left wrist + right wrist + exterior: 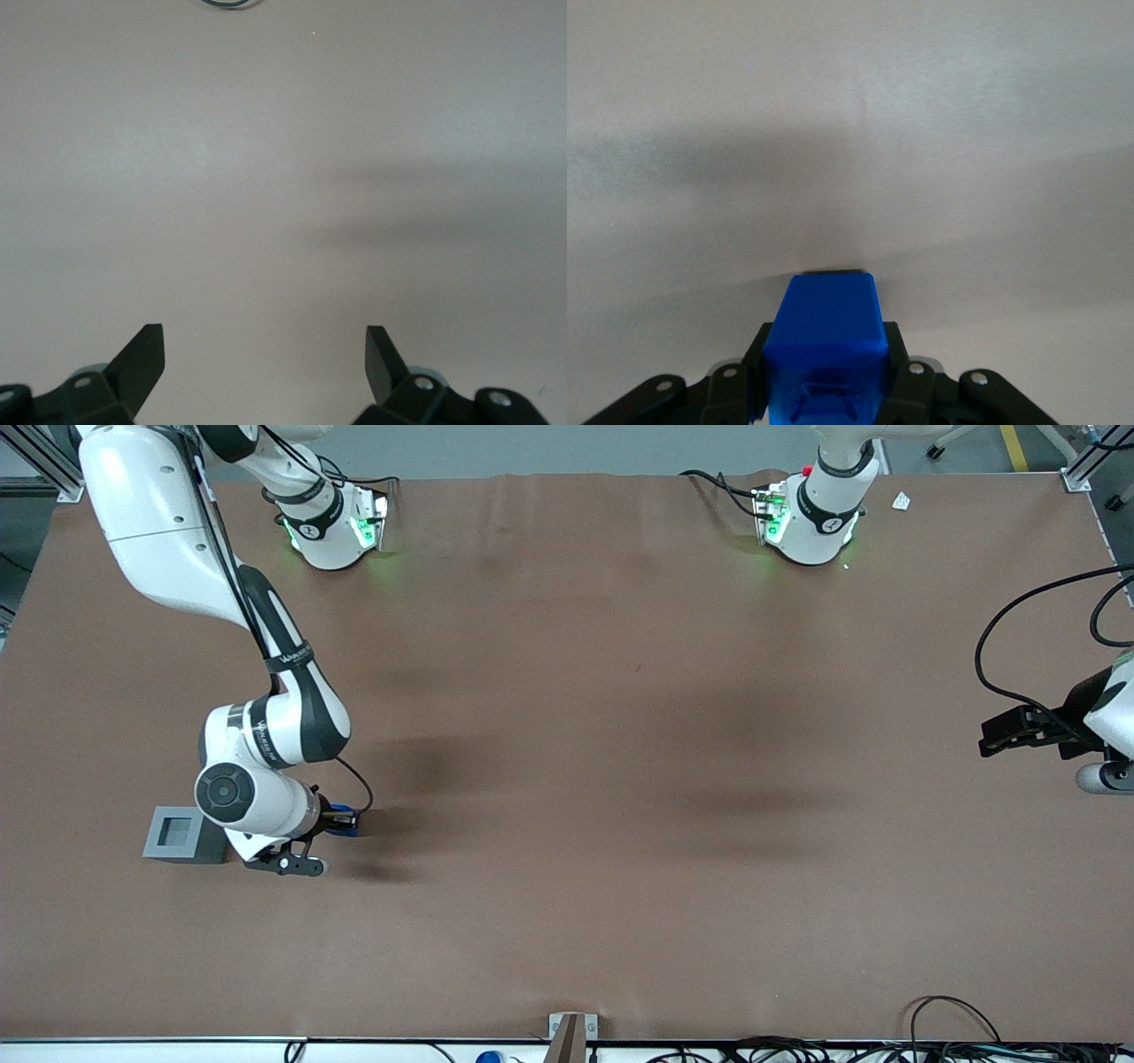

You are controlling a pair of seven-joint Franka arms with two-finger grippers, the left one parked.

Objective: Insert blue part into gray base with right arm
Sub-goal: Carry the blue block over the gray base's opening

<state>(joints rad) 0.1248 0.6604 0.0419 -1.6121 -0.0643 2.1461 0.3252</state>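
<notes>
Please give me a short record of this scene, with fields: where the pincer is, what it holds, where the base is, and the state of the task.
pincer: right arm's pincer low over the table, beside the gray base, on the side toward the parked arm
pincer state: shut on the blue part, fingers against its sides
gray base: on the brown table at the working arm's end, square recess facing up, nothing in it
task state: part gripped, not yet inserted

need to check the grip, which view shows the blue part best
The right wrist view: the blue part fills the space between the gripper jaws, shut on it. The front view shows only a blue sliver; the left wrist view shows none.
</notes>
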